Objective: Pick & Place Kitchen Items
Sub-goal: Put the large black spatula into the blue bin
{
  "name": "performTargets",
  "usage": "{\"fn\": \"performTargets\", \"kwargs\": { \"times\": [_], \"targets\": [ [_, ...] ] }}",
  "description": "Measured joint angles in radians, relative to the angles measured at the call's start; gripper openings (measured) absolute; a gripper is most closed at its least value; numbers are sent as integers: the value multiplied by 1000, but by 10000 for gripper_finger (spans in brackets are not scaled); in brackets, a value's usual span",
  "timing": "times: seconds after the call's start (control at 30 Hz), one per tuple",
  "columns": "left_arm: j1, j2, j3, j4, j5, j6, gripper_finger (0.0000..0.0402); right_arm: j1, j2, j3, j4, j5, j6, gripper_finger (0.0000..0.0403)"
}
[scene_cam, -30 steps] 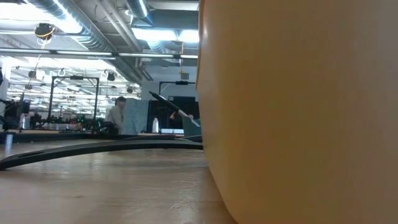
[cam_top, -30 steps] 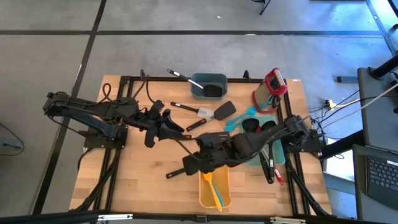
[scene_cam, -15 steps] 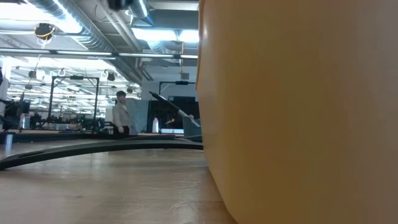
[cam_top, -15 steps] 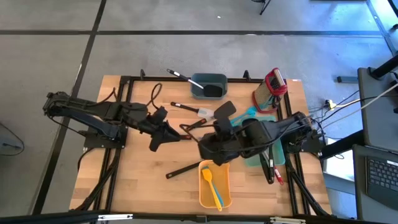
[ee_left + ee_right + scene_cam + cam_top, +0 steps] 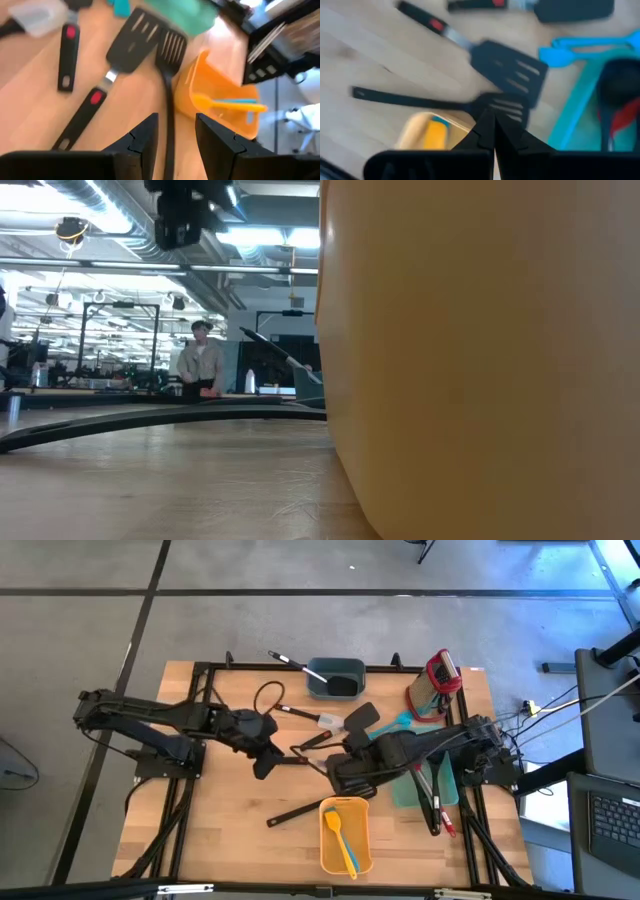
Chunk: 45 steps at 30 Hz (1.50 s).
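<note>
A long black slotted turner (image 5: 298,810) lies flat on the table left of the orange bin (image 5: 326,840), which holds an orange-headed spatula (image 5: 340,838). My right gripper (image 5: 345,780) hangs shut and empty high above the turner's head (image 5: 504,105), beside the bin. My left gripper (image 5: 265,764) hovers open left of it, slanting down toward the table's right. In its wrist view the turner's handle (image 5: 168,120) shows on the table beyond the gap between the fingers. A red-trimmed black turner (image 5: 131,41) lies next to it.
A teal tray (image 5: 448,780) with ladles sits at the right. A dark bin (image 5: 337,678) and a red holder (image 5: 440,675) stand at the far edge. A white spatula (image 5: 326,720) and another black turner (image 5: 362,717) lie mid-table. A person stands in the room behind (image 5: 200,360).
My right gripper has drawn away from the slotted turner's handle toward the table's far right and tipped more steeply downward. The turner stays where it lay. My left gripper has sunk a long way and tipped from level to slanting down.
</note>
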Motion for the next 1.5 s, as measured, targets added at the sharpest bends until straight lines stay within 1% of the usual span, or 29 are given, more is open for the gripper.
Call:
{"fn": "performTargets", "kwargs": {
  "times": [0.07,0.17,0.27,0.33,0.5,0.6,0.67,0.73,0.8,0.87,1.0,1.1,1.27,1.5],
  "targets": [
    [4,36,0,0,27,13,123,-16,0,-71,-1,-47,-1,1],
    [0,92,0,-14,56,49,123,-41,3,-183,55,-129,-5,1],
    [-15,139,0,-23,58,85,123,-56,3,-271,94,-217,-29,1],
    [-26,155,0,-28,38,88,123,-58,2,-328,132,-256,-34,1],
    [-59,146,0,-104,-54,103,123,-58,2,-430,196,-286,4,0],
    [-72,133,0,-129,-97,110,122,-58,2,-491,311,-302,31,0],
    [-77,119,-17,-125,-99,108,118,-58,2,-534,382,-317,55,0],
    [-77,106,-46,-87,-81,107,111,-58,2,-574,434,-318,85,0],
    [-84,89,-90,-72,-63,93,102,-57,2,-596,441,-318,124,0],
    [-97,68,-146,-15,-48,72,93,-55,2,-602,439,-310,150,0],
    [-133,22,-264,113,-28,43,81,-56,2,-608,435,-308,158,0],
    [-160,9,-331,194,-27,43,81,-56,2,-608,439,-300,158,0],
    [-179,30,-392,292,58,8,104,-63,2,-639,456,-297,165,0],
    [-190,50,-407,381,68,16,160,-64,2,-728,565,-315,191,0]
  ]
}}
